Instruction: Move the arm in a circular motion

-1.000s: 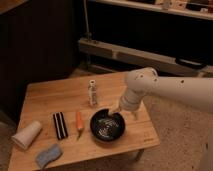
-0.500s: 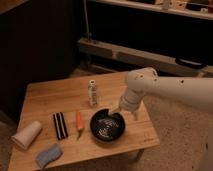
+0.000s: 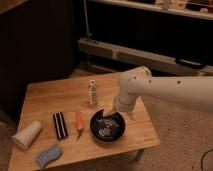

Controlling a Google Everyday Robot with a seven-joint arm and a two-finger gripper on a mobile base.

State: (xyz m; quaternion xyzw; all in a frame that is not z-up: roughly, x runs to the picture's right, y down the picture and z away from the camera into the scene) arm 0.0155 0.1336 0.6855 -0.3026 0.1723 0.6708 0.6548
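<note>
Arm (image 3: 170, 91) cut off at right, long axis level, wrist pointing down-left, gripper (image 3: 107, 112) state untellable, dark bowl (image 3: 120, 132) just below it

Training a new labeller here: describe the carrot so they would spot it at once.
Start at the wooden table and find the black bowl beneath the gripper at the tip of the cream-white arm. Just left of that bowl lies the carrot, with a black striped block on its other side. It is the only orange thing, slim and tapering.
</note>
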